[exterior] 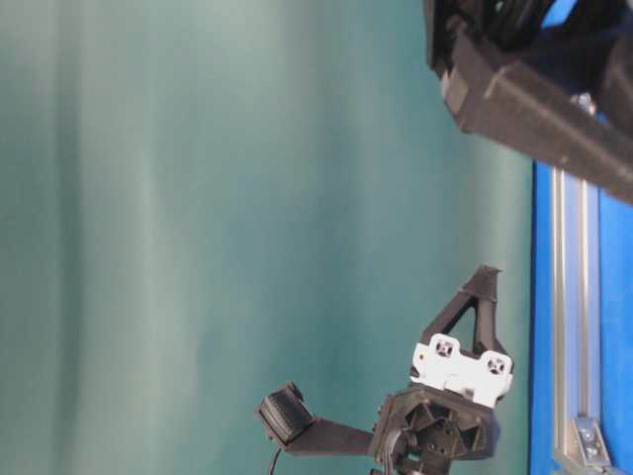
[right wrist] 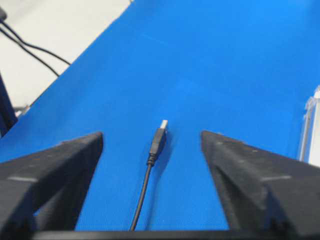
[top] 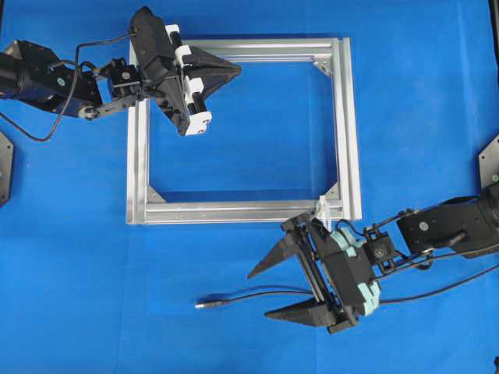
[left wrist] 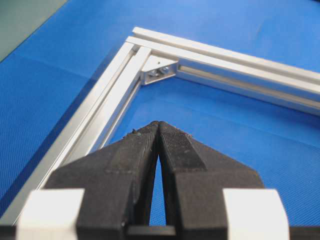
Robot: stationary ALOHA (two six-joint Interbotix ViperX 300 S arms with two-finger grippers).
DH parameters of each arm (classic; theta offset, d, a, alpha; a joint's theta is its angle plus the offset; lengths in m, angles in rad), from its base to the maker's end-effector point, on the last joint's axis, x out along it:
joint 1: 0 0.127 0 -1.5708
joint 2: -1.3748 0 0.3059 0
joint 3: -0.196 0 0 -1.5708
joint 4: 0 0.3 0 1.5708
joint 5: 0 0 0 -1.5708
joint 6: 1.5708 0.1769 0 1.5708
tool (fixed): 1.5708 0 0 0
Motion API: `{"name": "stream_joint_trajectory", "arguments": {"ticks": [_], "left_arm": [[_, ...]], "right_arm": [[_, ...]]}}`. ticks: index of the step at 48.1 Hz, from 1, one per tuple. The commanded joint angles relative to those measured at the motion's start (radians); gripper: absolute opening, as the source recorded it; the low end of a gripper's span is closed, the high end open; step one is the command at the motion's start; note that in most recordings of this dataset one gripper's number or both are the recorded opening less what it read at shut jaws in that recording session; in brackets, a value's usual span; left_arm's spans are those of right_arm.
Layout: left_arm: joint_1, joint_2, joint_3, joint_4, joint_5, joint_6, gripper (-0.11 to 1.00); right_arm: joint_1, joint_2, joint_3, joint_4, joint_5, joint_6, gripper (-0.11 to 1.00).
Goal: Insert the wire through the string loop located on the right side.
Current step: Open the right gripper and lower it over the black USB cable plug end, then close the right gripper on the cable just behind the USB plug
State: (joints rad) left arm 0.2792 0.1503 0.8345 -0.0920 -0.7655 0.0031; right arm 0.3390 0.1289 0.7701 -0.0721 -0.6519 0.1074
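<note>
Here right claw (top: 259,294) splayed, straddling wire (right wrist: 156,144) on mat.

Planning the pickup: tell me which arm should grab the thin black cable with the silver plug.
Right. The right gripper has its jaws open around the thin black cable with the silver plug, near the whitish string loop. The left gripper is shut, far off over the silver aluminium frame.

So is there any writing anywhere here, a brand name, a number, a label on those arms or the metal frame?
None can be read in any view.
The left gripper, the right gripper, the silver frame and the wire show no print.
Small pale specks on the arm housings in the overhead view are too small to tell whether they are text.
</note>
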Motion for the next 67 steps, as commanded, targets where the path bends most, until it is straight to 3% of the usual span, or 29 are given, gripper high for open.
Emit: {"name": "stream_joint_trajectory", "arguments": {"ticks": [1,6,31,54,60,67], "left_arm": [[-0.003,-0.031,-0.008,0.003,-0.005,0.002,0.0],[-0.003,-0.031,-0.008,0.003,-0.005,0.002,0.0],[0.009,-0.031,-0.008,0.003,-0.006,0.002,0.0],[0.009,-0.034,0.0,0.003,-0.006,0.0,0.0],[0.009,-0.034,0.003,0.003,-0.006,0.0,0.0],[0.009,-0.035,0.005,0.003,-0.006,0.0,0.0]], "right_arm": [[0.005,-0.021,-0.02,0.014,-0.003,0.002,0.89],[0.005,-0.009,-0.028,0.032,-0.003,0.002,0.84],[0.041,0.204,-0.124,0.195,0.037,0.002,0.86],[0.038,0.267,-0.156,0.232,0.043,0.002,0.83],[0.038,0.267,-0.153,0.232,0.058,0.0,0.7],[0.038,0.264,-0.147,0.23,0.061,-0.005,0.29]]}}
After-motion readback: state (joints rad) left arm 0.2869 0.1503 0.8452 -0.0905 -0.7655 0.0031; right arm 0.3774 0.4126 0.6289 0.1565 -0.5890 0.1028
